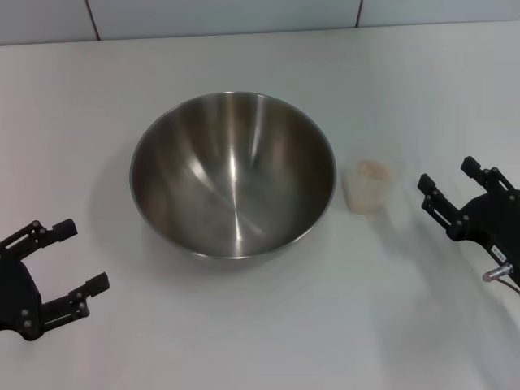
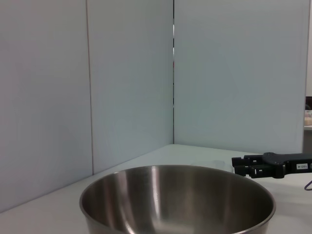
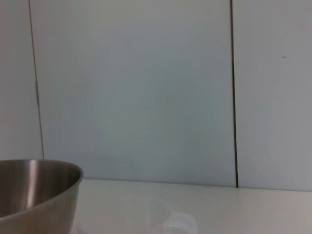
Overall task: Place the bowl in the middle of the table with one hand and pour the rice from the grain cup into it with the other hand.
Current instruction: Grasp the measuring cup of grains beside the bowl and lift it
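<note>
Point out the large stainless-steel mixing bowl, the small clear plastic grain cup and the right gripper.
large stainless-steel mixing bowl (image 1: 233, 175): head view, shiny inner wall.
small clear plastic grain cup (image 1: 368, 188): head view, frosted side wall.
right gripper (image 1: 452, 186): head view, gap between its open fingertips.

Bowl: the large round stainless-steel mixing bowl (image 1: 233, 173) stands on the plain white flat worktop (image 1: 268, 325), just left of the frame's centre in the head view.
Cup: the small clear frosted plastic grain cup (image 1: 368, 186) stands upright on the worktop just right of the bowl, apart from it.
Rice: the heap of small off-white rice grains (image 1: 372, 170) lies inside the cup.
Left gripper (image 1: 69, 258): lower left of the frame, well apart from the bowl.
Right gripper (image 1: 448, 177): right edge, near the cup, apart from it.
</note>
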